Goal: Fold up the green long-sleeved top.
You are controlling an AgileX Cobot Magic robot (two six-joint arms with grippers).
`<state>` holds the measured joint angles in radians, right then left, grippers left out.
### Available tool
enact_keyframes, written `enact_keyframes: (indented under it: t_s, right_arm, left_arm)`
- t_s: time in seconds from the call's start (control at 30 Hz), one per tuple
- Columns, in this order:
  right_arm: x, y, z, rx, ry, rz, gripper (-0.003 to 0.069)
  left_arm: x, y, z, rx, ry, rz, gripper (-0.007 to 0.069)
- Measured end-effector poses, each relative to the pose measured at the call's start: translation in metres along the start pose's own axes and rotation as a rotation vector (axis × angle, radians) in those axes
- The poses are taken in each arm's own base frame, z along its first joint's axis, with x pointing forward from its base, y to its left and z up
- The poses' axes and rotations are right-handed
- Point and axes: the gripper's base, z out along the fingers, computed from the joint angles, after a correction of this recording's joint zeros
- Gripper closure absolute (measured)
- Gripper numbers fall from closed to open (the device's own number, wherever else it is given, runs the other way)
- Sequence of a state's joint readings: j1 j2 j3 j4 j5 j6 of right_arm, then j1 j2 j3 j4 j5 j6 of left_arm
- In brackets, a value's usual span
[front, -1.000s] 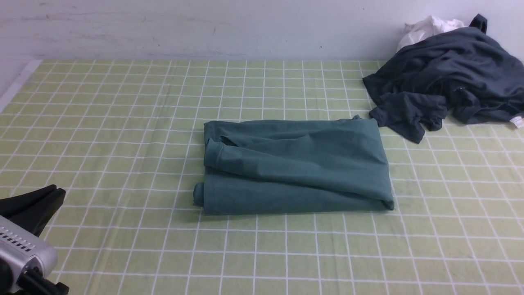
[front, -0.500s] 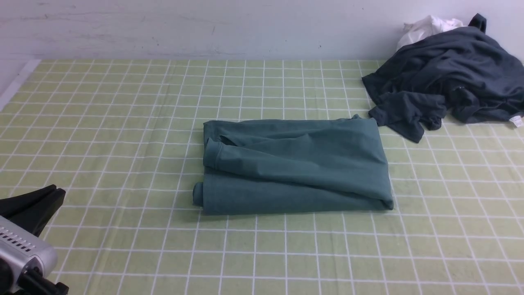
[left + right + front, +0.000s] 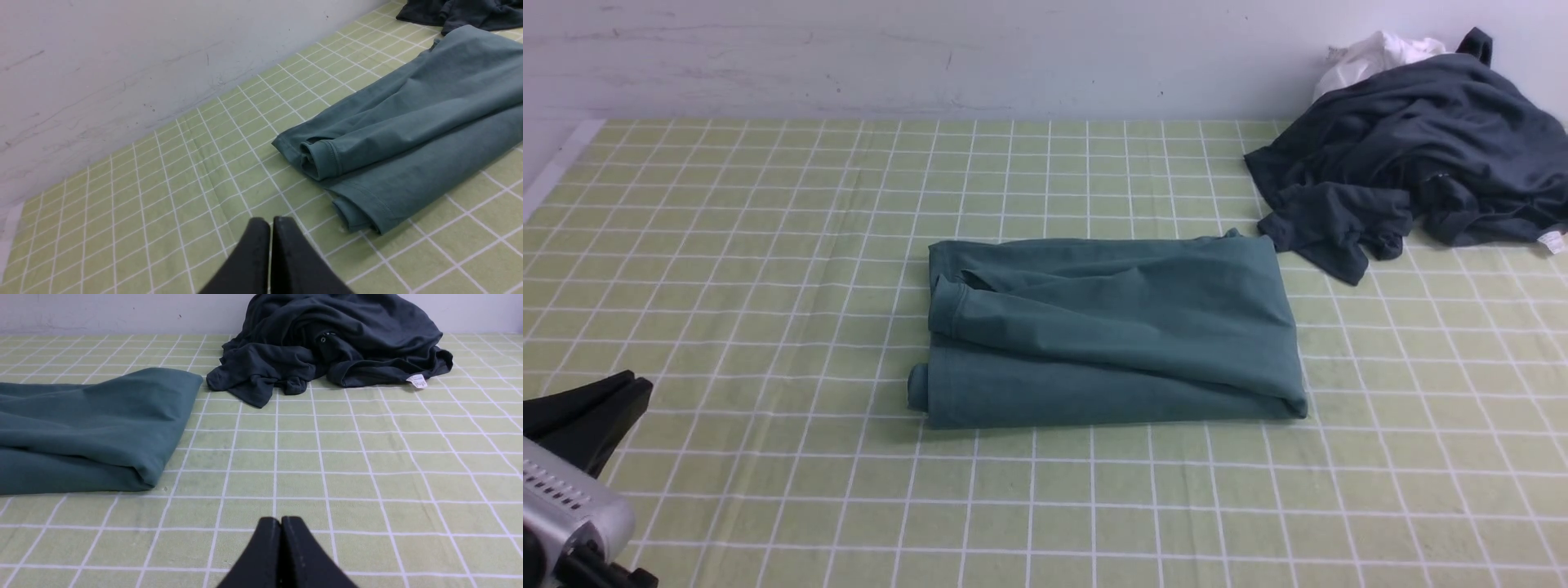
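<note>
The green long-sleeved top (image 3: pixel 1111 327) lies folded into a flat rectangle in the middle of the checked cloth, a ribbed cuff (image 3: pixel 322 157) showing at its left end. My left gripper (image 3: pixel 637 384) hangs high at the front left, well clear of the top, its black fingers pressed together (image 3: pixel 271 222) with nothing between them. The right gripper (image 3: pixel 281 520) is out of the front view; in its wrist view it is shut and empty over bare cloth, to the right of the top's right end (image 3: pixel 122 424).
A crumpled dark charcoal garment (image 3: pixel 1413 155) lies at the back right, almost touching the top's far right corner, with a white cloth (image 3: pixel 1372 57) behind it. The wall (image 3: pixel 931 57) runs along the back. The table's left edge (image 3: pixel 556 171) shows.
The left arm has sunk very slightly at the frame's lower left. The top and the other garments have not moved.
</note>
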<state>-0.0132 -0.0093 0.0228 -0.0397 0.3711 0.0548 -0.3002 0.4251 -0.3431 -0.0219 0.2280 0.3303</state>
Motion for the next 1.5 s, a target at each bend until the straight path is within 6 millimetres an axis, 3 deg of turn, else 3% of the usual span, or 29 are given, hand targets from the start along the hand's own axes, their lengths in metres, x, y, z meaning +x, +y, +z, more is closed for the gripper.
enact_keyframes:
  t_s: [0.27,0.5,0.77,1.0,1.5]
  right_arm:
    - [0.000,0.000,0.000,0.004,0.000,-0.001,0.0669]
    - [0.000,0.000,0.000,0.004,0.000,-0.002,0.0669]
    - [0.000,0.000,0.000,0.004,0.000,-0.003,0.0669]
    - [0.000,0.000,0.000,0.004,0.000,-0.003,0.0669]
    - [0.000,0.000,0.000,0.005,0.000,0.010,0.0669]
  left_arm:
    - [0.046,-0.009,-0.030,-0.133,-0.133,-0.014,0.0629]
    - [0.088,-0.013,-0.024,-0.303,-0.133,-0.141,0.0629]
    - [0.090,-0.011,-0.025,-0.341,-0.137,-0.203,0.0629]
    - [0.115,-0.021,-0.023,-0.269,0.130,-0.425,0.0629]
    - [0.115,-0.021,-0.023,-0.269,0.132,-0.426,0.0629]
